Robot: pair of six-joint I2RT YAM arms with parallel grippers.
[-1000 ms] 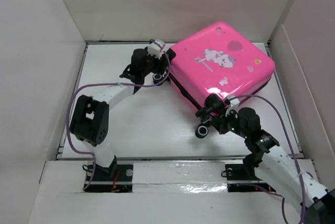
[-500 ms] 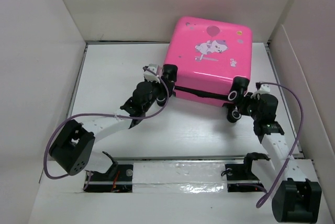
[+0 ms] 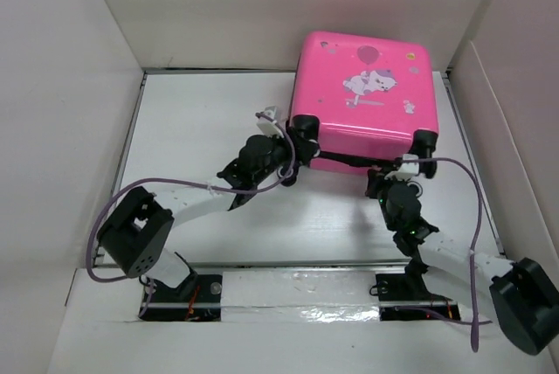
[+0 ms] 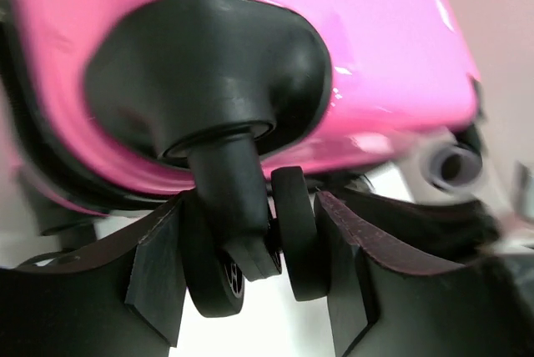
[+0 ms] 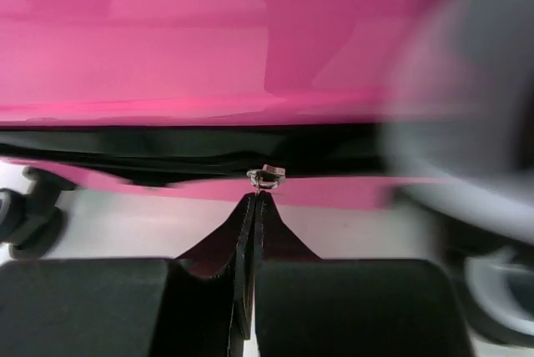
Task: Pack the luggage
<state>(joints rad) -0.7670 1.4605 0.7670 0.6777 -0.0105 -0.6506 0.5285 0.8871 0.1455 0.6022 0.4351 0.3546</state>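
luggage (image 3: 362, 94) rotated squarer, left pincer (image 4: 250, 267) gripping wheel (image 4: 294, 236)

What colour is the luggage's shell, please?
The luggage is hot pink with cartoon print, clearest in the top external view.

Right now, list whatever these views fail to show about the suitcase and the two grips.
Contents of the luggage: every view, closed shell hides them.
Whether the shut right fingers actually pinch the zipper pull: right wrist view, too small at their tips.
Grey shape at right: right wrist view, blurred beyond identifying.
Rest of the luggage around the caster wheel the left fingers clamp: left wrist view, cut off by edges.
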